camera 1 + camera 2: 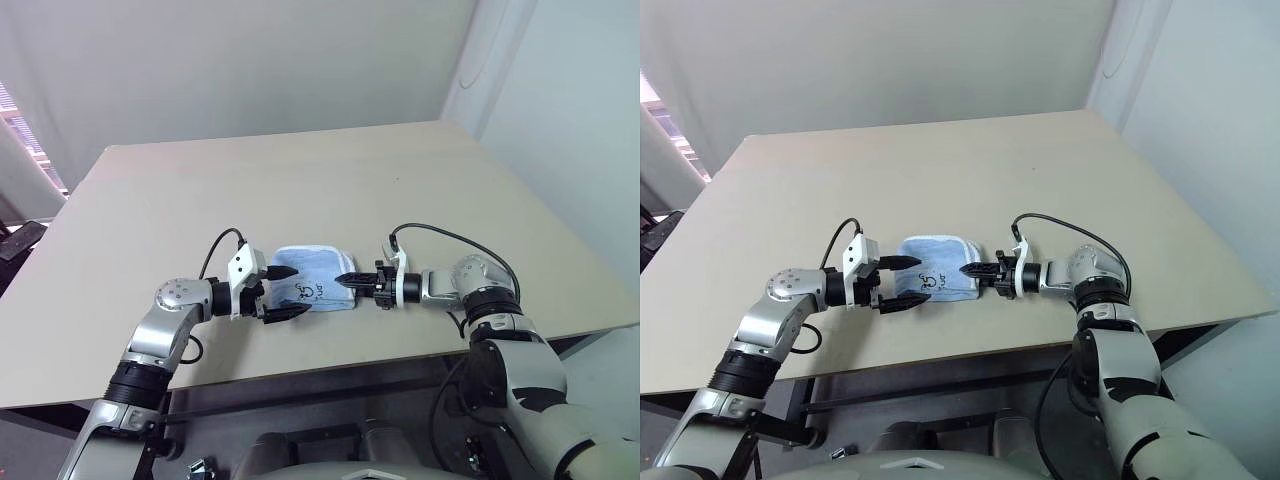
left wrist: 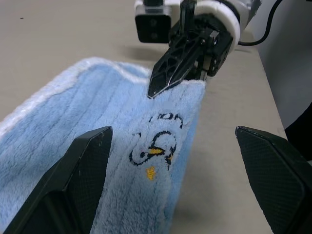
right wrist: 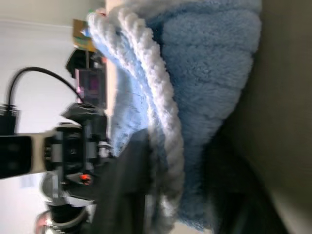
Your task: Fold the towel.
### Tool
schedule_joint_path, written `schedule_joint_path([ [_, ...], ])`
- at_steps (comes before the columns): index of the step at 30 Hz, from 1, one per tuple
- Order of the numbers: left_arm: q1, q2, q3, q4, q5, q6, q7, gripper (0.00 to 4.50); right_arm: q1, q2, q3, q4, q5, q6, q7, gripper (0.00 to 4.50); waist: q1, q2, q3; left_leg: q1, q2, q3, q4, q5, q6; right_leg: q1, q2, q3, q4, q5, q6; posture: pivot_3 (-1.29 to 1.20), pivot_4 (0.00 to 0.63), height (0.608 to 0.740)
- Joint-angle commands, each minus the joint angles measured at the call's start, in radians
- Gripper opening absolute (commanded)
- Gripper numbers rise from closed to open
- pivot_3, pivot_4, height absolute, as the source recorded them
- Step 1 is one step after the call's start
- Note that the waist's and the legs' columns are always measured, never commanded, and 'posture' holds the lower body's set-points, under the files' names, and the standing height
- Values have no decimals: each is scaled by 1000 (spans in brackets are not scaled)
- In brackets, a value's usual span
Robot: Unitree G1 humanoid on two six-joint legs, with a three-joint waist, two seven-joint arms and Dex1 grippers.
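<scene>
The towel (image 1: 312,277) lies folded near the front edge of the worktop (image 1: 300,180), between both arms. The right gripper (image 1: 350,280) pinches the towel's right edge, fingers closed on it. The left gripper (image 1: 283,291) stands wide open at the left edge, holding nothing

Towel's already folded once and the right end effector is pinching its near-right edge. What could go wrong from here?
1. The right end effector is closed on the edge of the towel where layers are stacked; it may hold only some layers, so the fold could peel open on lifting.
2. The left end effector is open at the opposite end, gripping nothing; a pull could drag the whole towel across the table.
</scene>
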Motion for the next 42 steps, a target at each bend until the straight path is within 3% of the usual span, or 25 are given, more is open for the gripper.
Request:
schedule_joint_path([
  [1, -40, 3, 11, -1, 0, -22, 0, 4275, 5, 17, -5, -45, 9, 26, -13, 57, 0, 0, 0, 0, 0, 0, 0, 0, 0, 0, 0, 0, 0, 0, 0, 0, 0, 740],
  [6, -66, 12, 27, 22, -8, -19, -4, 4275, 43, 29, -41, -149, 41, 57, -24, 25, 1, 0, 0, 0, 2, 0, 0, 0, 0, 0, 2, 0, 0, 0, -1, 0, 0, 740],
  [11, -81, 28, 46, 49, -7, -27, 3, 4275, 26, 20, -271, -239, 162, 70, -104, 25, 4, 2, 1, -10, 2, 1, -1, 0, 0, -11, 2, 0, 0, 2, 0, 0, 0, 740],
  [16, -104, 29, 65, 80, -10, -29, 10, 4275, 21, 34, -497, -372, 284, 39, -265, 25, 24, 3, 2, -11, 2, 1, -2, 0, 0, -11, 2, 0, -1, 5, -2, 0, 0, 740],
  [26, -174, -30, 36, 185, 17, -83, 9, 4275, 107, 63, -805, -474, 450, -340, -563, 25, 36, 3, 2, -10, 2, 3, -2, 0, 0, -9, 2, 0, -4, 1, -1, 0, 0, 740],
  [35, -198, -65, 24, 227, 34, -114, -3, 4275, 246, 164, -822, -529, 464, -664, -786, 25, 28, 9, 2, -9, 4, 4, -3, 0, 0, -9, 3, 1, -3, 2, -2, 0, 0, 740],
  [42, -184, -67, 27, 218, 29, -102, -16, 4275, 361, 181, -698, -579, 428, -725, -862, 25, 37, 10, 1, -9, 3, 3, -2, 0, 0, -6, 3, 1, -5, 1, -2, 0, 0, 740],
])
